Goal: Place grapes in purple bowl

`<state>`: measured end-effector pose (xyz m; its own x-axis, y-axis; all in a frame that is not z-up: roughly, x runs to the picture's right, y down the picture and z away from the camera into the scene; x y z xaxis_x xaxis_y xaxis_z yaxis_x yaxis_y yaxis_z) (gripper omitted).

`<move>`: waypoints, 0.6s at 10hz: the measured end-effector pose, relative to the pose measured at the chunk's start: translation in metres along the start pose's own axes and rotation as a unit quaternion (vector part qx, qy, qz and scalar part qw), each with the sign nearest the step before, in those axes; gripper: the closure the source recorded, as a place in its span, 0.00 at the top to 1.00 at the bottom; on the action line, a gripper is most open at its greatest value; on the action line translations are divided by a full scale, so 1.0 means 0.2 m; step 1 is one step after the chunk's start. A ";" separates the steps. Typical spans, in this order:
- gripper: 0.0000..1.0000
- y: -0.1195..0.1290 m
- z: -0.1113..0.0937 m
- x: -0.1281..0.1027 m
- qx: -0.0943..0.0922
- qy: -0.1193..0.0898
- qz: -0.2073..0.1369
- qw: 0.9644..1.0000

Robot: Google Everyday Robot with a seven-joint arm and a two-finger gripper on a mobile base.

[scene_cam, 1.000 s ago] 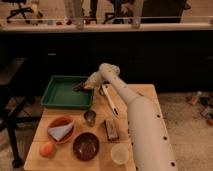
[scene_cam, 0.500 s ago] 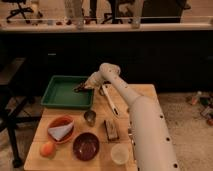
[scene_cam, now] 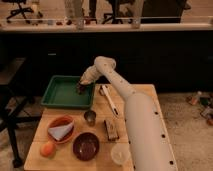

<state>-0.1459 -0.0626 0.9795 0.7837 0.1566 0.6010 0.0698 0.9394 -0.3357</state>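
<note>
Purple bowl (scene_cam: 86, 146) sits by the bench (scene_cam: 45, 116) near edge, well to the camera side of the tool and almost in line with it. It is empty and mouth up, so ready to receive. Clear cup (scene_cam: 119, 152) is just right of it and orange (scene_cam: 47, 149) is to its left, both near its rim, so the flanks are tight. One row closer to the tool are orange bowl (scene_cam: 61, 128) with cloth, steel cup (scene_cam: 90, 117) and brown block (scene_cam: 110, 130). Steel cup stands on the line from tool to purple bowl, so the carry likely needs height over it. White utensil (scene_cam: 110, 100) lies just right of the tool. Tool (scene_cam: 81, 88) hangs over the right end of green tray (scene_cam: 62, 92), jaws closed on a dark lump I judge to be the grapes (scene_cam: 80, 90). Can't tell whether they are clear of the tray floor. Arm (scene_cam: 142, 130) fills the bench's right side, so the open room is above and to the left.
</note>
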 end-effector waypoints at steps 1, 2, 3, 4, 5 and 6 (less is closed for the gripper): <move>0.00 -0.01 -0.01 -0.03 0.000 -0.001 -0.009 1.000; 0.00 -0.03 -0.02 -0.06 0.002 -0.001 -0.014 1.000; 0.00 -0.03 -0.03 -0.07 0.003 -0.001 -0.019 1.000; 0.00 -0.04 -0.05 -0.10 0.006 -0.002 -0.024 1.000; 0.00 -0.06 -0.09 -0.13 0.012 -0.003 -0.032 0.999; 0.00 -0.08 -0.14 -0.17 0.018 -0.004 -0.040 0.999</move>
<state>-0.1563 -0.0906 0.9440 0.7711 0.0824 0.6314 0.1097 0.9596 -0.2593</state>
